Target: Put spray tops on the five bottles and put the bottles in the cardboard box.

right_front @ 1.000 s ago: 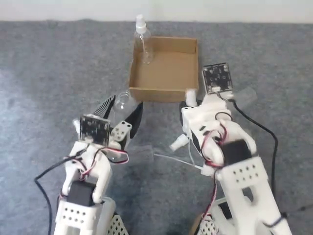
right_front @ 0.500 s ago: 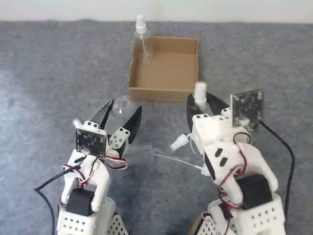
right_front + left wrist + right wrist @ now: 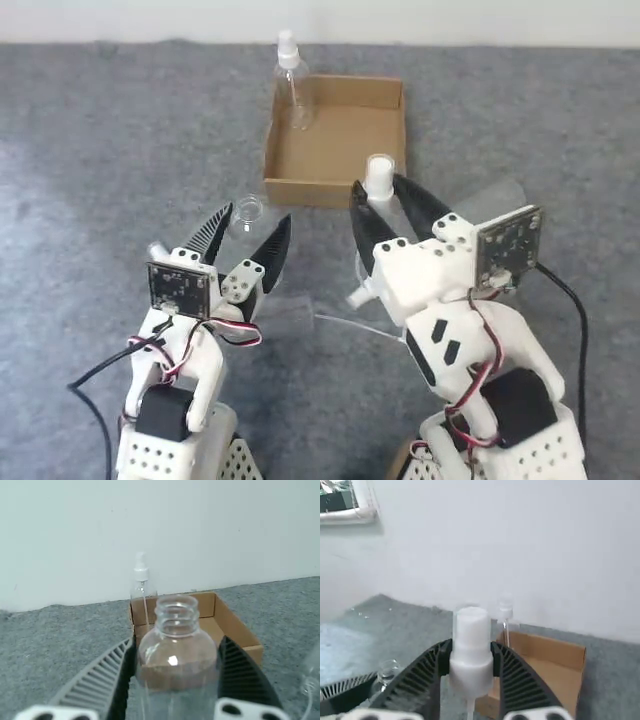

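My left gripper (image 3: 253,214) is part open around a clear open-necked bottle (image 3: 247,212), held upright in front of the cardboard box (image 3: 335,150); in the left wrist view that bottle (image 3: 175,647) stands between the black fingers (image 3: 240,672). My right gripper (image 3: 378,185) is shut on a white spray top (image 3: 379,172), its tube hanging down, just before the box's front wall and to the right of the open bottle. The right wrist view has the spray top (image 3: 471,645) gripped, with the open bottle (image 3: 387,671) off to one side. One capped bottle (image 3: 291,78) stands in the box's far left corner.
A clear bottle (image 3: 288,312) lies on the grey carpet between the arms. A loose spray top (image 3: 364,291) with a long tube lies beside the right arm. Another clear bottle (image 3: 500,194) lies right of the right arm, partly hidden.
The right arm turned its wrist and carried the spray top left, closer to the box front and the open bottle. The left arm barely moved, still holding its bottle.
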Robot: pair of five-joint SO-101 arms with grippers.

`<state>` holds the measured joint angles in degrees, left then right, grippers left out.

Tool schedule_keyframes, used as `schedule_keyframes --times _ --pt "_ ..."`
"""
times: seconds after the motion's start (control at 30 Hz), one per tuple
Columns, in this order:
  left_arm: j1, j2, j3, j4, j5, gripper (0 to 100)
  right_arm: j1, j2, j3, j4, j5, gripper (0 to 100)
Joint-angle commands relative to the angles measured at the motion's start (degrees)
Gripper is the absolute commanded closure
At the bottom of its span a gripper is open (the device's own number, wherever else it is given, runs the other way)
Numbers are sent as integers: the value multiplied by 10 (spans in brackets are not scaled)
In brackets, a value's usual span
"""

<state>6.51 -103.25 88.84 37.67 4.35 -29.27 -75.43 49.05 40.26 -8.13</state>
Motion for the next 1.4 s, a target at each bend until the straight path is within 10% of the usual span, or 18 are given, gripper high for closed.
schedule_keyframes --times 0.0,1.37 --pt "-4 -12 -5 1 10 779 -7 -10 -74 -38 -1 992" --pt "-18 -11 -3 0 7 779 -89 224 -126 -423 -35 992"
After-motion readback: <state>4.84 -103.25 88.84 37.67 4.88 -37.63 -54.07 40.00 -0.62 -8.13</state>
